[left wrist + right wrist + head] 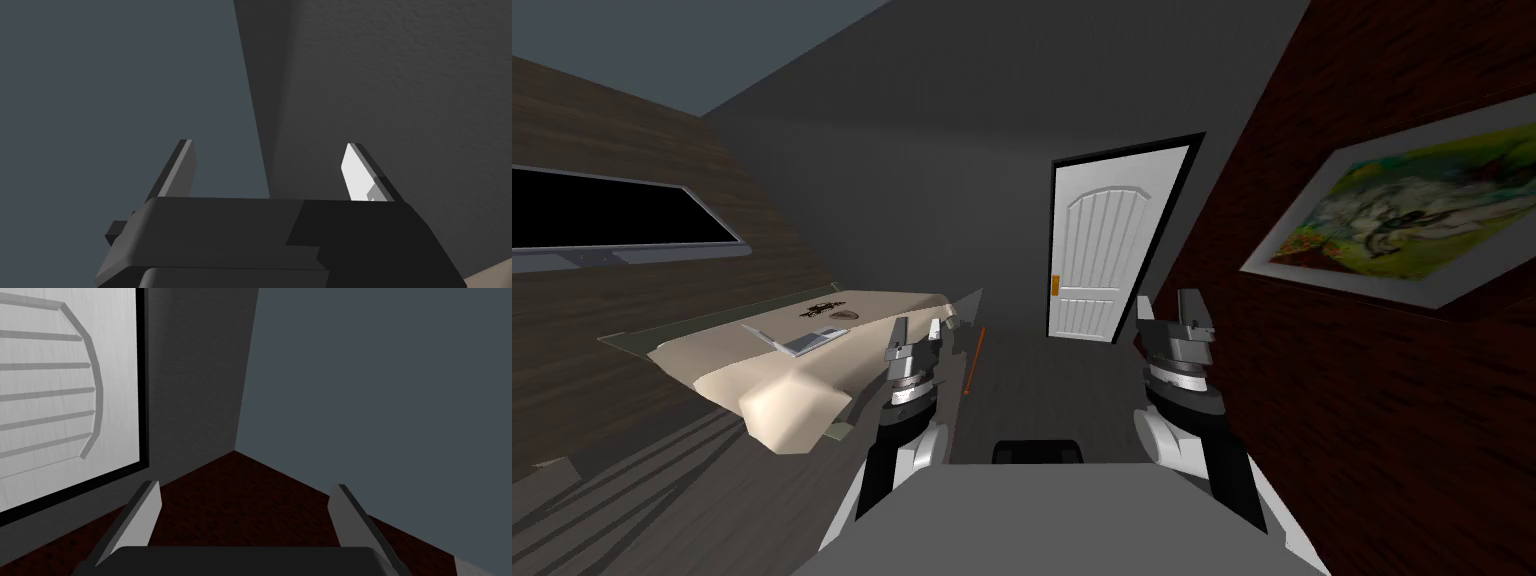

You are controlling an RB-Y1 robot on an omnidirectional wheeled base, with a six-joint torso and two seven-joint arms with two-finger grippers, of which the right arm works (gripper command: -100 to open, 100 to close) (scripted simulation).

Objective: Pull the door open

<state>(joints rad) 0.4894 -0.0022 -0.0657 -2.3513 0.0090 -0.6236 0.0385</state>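
Dark grey walls close a narrow room, and the white panelled door (1107, 250) stands in its black frame at the far end, well apart from both arms, with a small orange plate (1055, 286) on its left edge. The left gripper (915, 335) and right gripper (1172, 312) are both raised, fingers spread wide, holding nothing. A framed painting (1412, 215) hangs on the dark red wall to the right. A beige bed (812, 370) lies to the left, bearing a dark mark (822, 307) too small to read.

No legible text, number or sign is being shown. Door (1104, 240): blank. Dark mark (824, 307) on cream cover (912, 312): too small to read.
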